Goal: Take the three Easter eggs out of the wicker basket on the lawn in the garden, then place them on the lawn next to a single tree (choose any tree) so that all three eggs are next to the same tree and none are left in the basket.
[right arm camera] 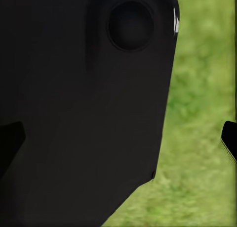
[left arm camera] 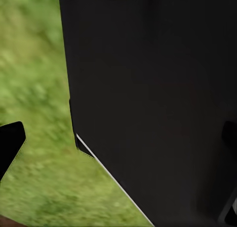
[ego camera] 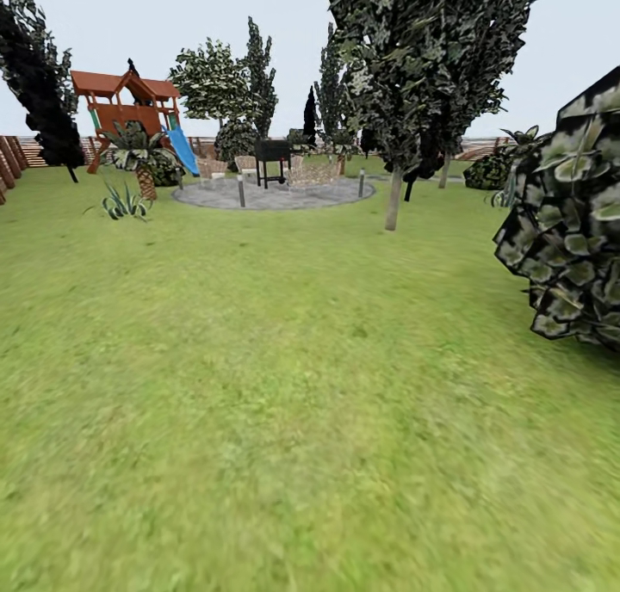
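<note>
We cross the lawn [ego camera: 284, 385] toward a pale-trunked tree [ego camera: 393, 198] with no basket or eggs in sight and our jaws' state impossible to tell, and we risk clipping the leafy bush [ego camera: 573, 231] close on our right.

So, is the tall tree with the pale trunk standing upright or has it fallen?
Upright. The tree rises from the lawn on a slightly leaning pale trunk, its foliage high above.
</note>
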Robot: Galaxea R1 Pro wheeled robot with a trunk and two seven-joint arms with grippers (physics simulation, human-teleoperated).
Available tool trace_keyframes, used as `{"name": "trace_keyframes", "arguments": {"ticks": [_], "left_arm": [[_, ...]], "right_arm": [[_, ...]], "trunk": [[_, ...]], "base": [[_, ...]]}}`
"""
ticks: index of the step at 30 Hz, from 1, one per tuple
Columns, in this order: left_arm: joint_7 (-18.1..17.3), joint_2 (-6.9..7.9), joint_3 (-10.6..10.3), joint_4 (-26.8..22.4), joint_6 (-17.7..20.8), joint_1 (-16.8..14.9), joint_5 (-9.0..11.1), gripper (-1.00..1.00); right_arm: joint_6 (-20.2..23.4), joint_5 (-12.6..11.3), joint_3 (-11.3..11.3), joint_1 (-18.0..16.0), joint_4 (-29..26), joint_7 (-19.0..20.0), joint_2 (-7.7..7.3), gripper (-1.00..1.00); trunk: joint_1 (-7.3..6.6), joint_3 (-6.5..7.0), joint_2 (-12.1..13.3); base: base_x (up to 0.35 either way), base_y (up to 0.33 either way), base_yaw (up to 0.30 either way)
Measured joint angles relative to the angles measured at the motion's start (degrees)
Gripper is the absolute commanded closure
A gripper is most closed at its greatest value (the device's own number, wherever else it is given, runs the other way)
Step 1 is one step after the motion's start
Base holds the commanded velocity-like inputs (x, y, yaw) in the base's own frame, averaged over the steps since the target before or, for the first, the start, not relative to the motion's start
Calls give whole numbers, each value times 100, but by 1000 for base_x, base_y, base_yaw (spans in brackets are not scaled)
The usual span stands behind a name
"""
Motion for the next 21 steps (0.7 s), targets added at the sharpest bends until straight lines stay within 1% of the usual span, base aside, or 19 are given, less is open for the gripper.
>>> {"name": "trace_keyframes", "arguments": {"ticks": [13, 21], "left_arm": [[0, 0, 0, -1, -1, 0, 0, -100], [0, 0, 0, 0, -2, 0, 0, -100]], "right_arm": [[-7, 0, 0, 0, -1, 0, 21, -100], [-6, -8, 0, 0, 0, 27, 0, -100]], "trunk": [[0, 0, 0], [0, 0, 0]], "base": [[321, 0, 0], [321, 0, 0]]}}
